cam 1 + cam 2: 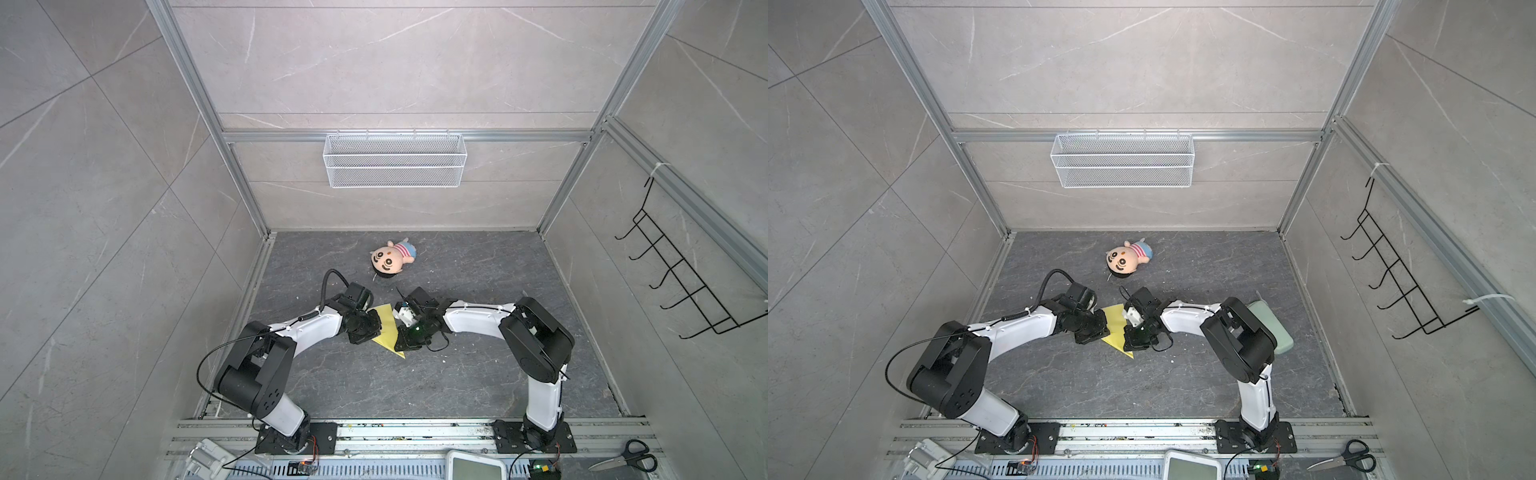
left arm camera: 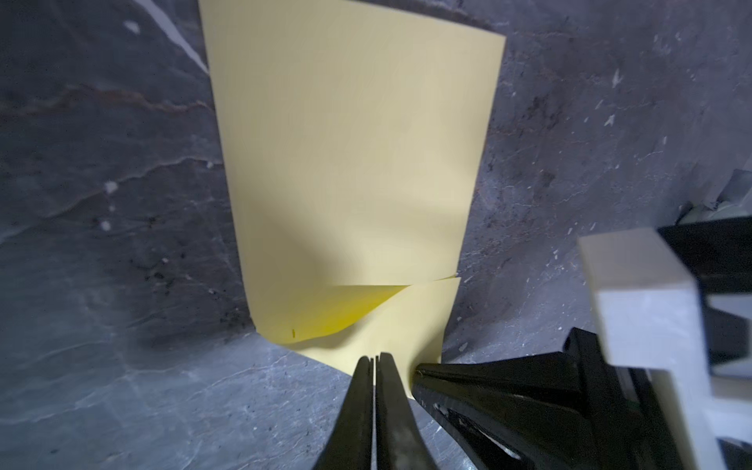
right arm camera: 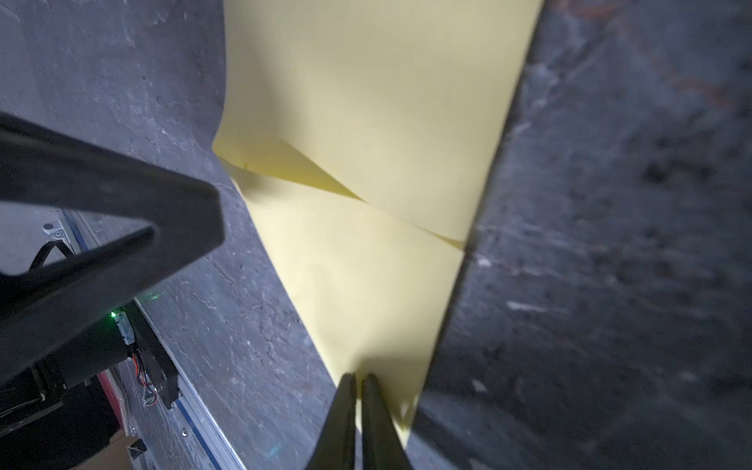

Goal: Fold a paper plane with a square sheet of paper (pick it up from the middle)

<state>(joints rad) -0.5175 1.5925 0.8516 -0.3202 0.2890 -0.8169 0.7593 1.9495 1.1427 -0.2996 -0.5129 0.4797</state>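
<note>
Firmly, right tool (image 3: 358, 377) holds folded sheet (image 2: 346, 162) — low.

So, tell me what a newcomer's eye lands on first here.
The thin, partly folded pale-yellow paper sheet at mid-table stands out against the dark stone tabletop, held by the right gripper alone. Farther back lies a round-headed plush doll in a pink-striped top, and a white wire-mesh basket hangs on the back wall.
</note>
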